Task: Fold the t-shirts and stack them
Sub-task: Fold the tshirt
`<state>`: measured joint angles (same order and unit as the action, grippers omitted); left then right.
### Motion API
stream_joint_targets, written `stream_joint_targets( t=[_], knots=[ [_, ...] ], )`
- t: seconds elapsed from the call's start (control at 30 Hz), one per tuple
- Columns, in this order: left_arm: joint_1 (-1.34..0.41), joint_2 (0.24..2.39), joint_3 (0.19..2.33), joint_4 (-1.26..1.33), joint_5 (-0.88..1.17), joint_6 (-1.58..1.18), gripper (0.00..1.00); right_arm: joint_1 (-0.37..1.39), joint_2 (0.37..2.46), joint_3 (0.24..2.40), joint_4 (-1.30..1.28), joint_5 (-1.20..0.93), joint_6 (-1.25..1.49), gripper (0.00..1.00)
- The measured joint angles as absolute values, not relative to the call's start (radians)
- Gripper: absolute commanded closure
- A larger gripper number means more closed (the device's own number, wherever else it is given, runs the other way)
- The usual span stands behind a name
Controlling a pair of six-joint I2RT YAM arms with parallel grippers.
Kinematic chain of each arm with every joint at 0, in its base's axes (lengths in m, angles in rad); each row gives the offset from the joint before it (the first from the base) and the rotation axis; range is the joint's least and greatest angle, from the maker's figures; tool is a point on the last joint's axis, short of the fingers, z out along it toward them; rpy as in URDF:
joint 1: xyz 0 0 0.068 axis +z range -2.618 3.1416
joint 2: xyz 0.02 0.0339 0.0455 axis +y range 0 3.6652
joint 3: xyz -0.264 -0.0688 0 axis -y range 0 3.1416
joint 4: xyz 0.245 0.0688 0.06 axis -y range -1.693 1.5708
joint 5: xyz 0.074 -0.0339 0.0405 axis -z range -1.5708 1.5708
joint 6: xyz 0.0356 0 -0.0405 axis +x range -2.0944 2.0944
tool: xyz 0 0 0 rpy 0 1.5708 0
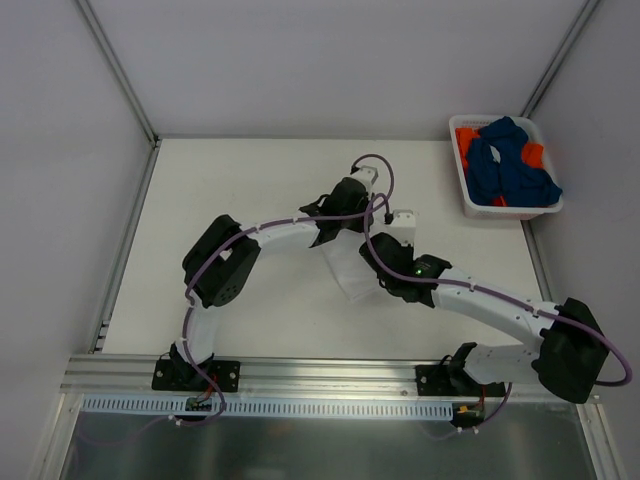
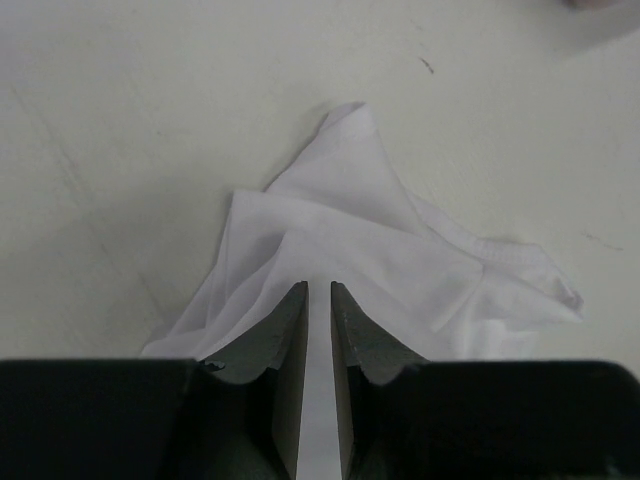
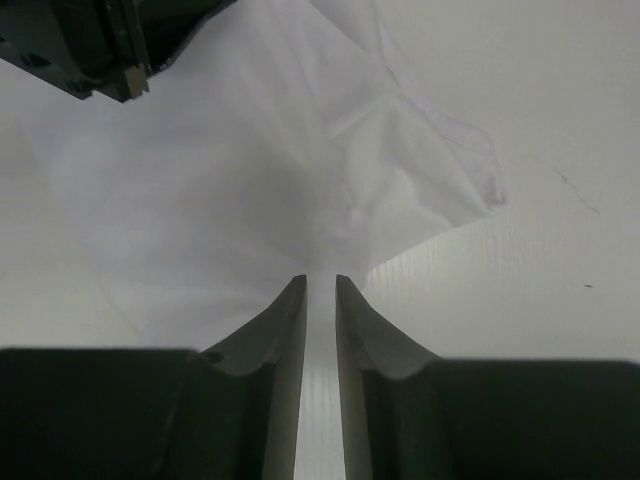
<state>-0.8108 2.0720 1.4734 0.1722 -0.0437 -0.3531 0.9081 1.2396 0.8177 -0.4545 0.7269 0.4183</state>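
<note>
Top external view showed the white shirt (image 1: 348, 272) bunched at the centre of the table (image 1: 250, 170). The left gripper (image 2: 319, 290) and right gripper (image 3: 320, 283) were both above the cloth. At two o'clock, the basket (image 1: 510, 213) held a blue shirt (image 1: 510, 165) and an orange shirt (image 1: 465, 138).

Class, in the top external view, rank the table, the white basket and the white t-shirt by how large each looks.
1. table
2. white basket
3. white t-shirt: the arms hide part of it, so its place below the basket is unsure.
</note>
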Motion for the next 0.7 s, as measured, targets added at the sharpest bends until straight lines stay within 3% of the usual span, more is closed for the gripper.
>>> stream_joint_targets(
  t=[0.37, 0.7],
  knots=[
    [-0.809, 2.007, 1.390, 0.154, -0.091, -0.356, 0.87, 0.902, 1.312, 0.829, -0.299, 0.604, 0.365, 0.81],
    [-0.790, 2.099, 1.413, 0.140, -0.072, -0.401, 0.89, 0.814, 1.468, 0.848, -0.273, 0.562, 0.360, 0.84]
  ],
)
